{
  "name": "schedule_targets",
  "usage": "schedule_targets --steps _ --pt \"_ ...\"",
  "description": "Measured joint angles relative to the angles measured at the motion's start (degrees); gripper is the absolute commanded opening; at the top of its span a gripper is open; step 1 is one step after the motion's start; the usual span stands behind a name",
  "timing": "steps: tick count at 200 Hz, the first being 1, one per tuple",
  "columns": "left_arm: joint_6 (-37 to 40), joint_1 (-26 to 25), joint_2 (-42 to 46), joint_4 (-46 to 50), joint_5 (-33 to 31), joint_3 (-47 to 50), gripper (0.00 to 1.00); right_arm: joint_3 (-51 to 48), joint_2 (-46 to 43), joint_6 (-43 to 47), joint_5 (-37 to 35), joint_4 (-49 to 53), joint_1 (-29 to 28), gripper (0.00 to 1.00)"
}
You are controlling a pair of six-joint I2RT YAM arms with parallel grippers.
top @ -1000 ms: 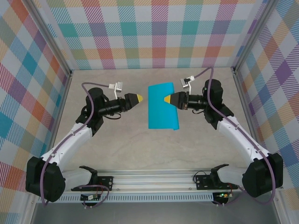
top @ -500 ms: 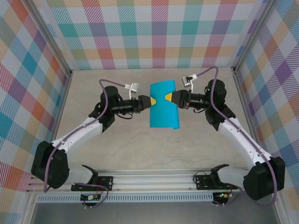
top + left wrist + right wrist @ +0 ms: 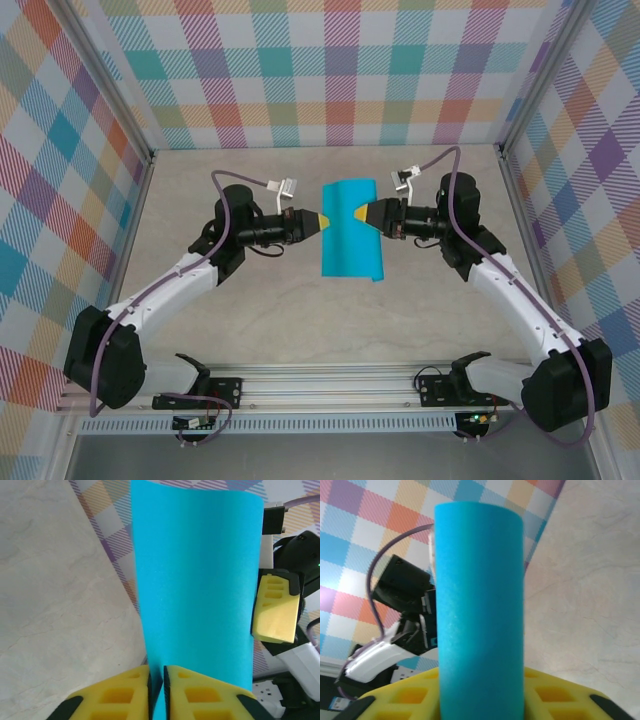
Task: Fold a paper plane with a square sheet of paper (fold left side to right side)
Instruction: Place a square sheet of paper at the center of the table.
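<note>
The square sheet of paper (image 3: 350, 232) sits at the middle of the top view, doubled over into a tall narrow strip, turquoise and unmarked, its far edge bowed into a curve. It hangs between the two tools. At the strip's left edge, the left tool (image 3: 322, 219) has its yellow fingers pressed almost together with the paper pinched in the slit, plain in the left wrist view (image 3: 156, 672). The right tool (image 3: 357, 212) reaches in from the right, its tip over the sheet's upper half. In its own view the strip (image 3: 480, 605) rises between the yellow fingers (image 3: 405, 695), though I cannot tell whether they clamp it. Pale marbled worktop (image 3: 260, 310) lies all around.
</note>
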State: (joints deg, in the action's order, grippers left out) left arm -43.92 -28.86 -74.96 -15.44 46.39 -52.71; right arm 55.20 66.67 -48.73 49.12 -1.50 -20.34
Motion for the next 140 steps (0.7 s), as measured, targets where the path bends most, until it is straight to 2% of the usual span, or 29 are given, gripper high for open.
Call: schedule_targets --steps 16,46,65,93,115,140 --pt "1.97 0.00 0.42 3.39 -1.46 0.00 0.00 0.02 -0.33 2.99 -2.38 4.50 0.00 0.49" --pt "5.92 0.00 0.46 10.21 -4.72 0.13 0.00 0.33 -0.52 9.66 -8.09 14.01 0.00 0.72" --pt "8.59 0.02 0.37 15.13 -7.63 0.42 0.00 0.46 -0.48 13.51 -13.35 20.26 0.00 0.80" --pt "11.96 0.72 -1.53 22.18 -12.87 1.36 0.00 0.57 1.31 18.53 -22.01 28.44 0.00 0.82" --pt "13.57 2.05 -4.55 25.29 -16.13 3.74 0.00 -0.55 4.37 20.13 -25.00 29.92 0.00 0.80" --pt "15.50 3.30 -10.25 27.96 -19.39 4.92 0.00 -4.68 8.55 19.50 -24.48 27.39 0.00 0.68"
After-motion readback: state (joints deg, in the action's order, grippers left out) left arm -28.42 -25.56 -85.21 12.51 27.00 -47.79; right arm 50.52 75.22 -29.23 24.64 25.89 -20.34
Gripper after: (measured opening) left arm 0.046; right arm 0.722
